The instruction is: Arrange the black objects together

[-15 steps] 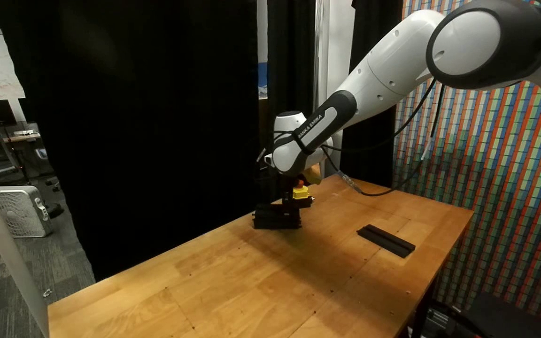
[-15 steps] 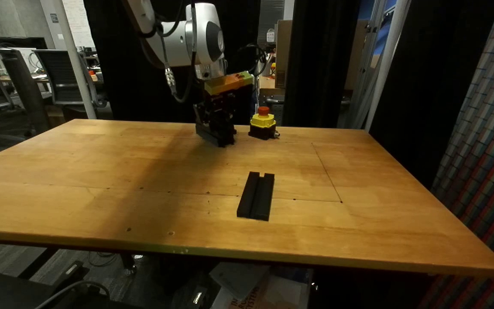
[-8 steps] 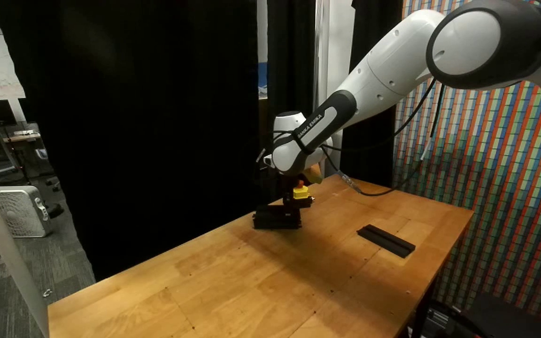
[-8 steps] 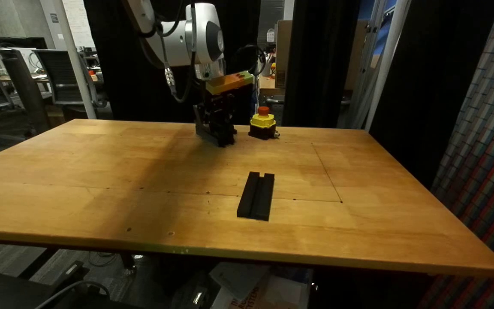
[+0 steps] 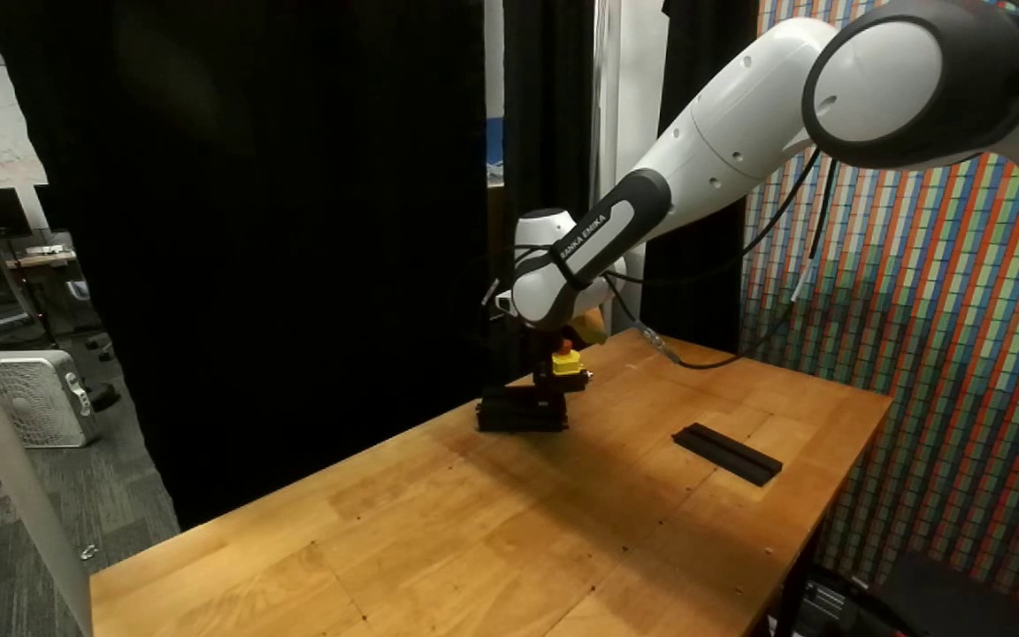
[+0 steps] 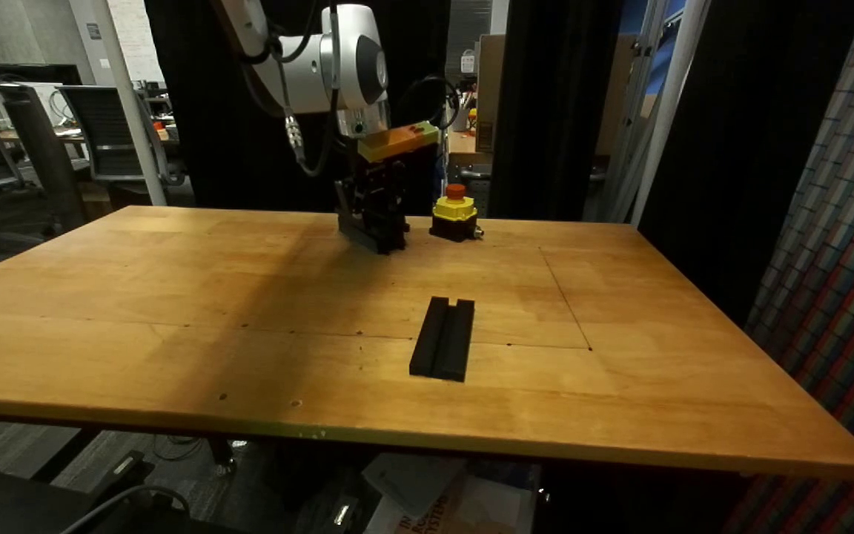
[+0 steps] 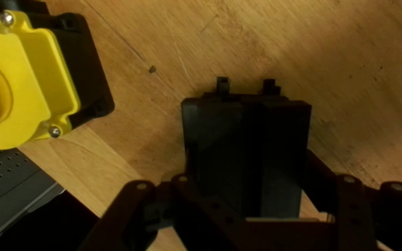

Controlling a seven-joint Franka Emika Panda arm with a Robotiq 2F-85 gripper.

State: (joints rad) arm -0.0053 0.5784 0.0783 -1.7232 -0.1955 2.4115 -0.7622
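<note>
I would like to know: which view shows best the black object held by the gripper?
The wrist view: it looks down on the grooved top of the black object in the gripper. In both exterior views it is only a dark shape, hard to tell from the gripper.

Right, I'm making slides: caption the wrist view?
Gripper closed on a black piece, yellow box at image left.

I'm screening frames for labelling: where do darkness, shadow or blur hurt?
Wrist view: claw dark and slightly soft, black bars between its jaws blending into it; in both exterior views, a soft shadow across the table and near-featureless black curtains.
</note>
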